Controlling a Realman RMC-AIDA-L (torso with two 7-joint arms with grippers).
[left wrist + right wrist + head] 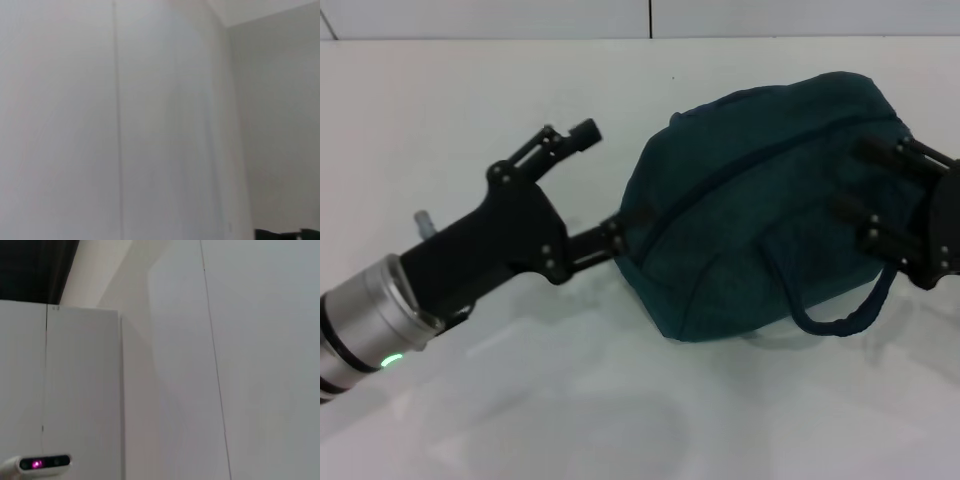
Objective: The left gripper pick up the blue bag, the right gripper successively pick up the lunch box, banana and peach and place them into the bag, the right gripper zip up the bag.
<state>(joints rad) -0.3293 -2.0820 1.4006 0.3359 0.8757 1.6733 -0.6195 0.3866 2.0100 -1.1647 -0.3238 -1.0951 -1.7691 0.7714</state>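
The blue bag [750, 220] lies on its side on the white table [440, 90], bulging, with its zip line running closed across the top and a carry loop [840, 315] hanging at the front right. My left gripper [602, 183] is open at the bag's left end: one finger hovers over the end, the other sticks up free. My right gripper [853, 178] comes in from the right edge, its fingers apart and hovering above the bag's right side. The lunch box, banana and peach are out of view. Both wrist views show mostly white surfaces.
A small translucent object [422, 220] peeks out behind the left arm. A white device with a pink light [45, 463] shows in the right wrist view. A dark strip [287, 234] sits at the corner of the left wrist view.
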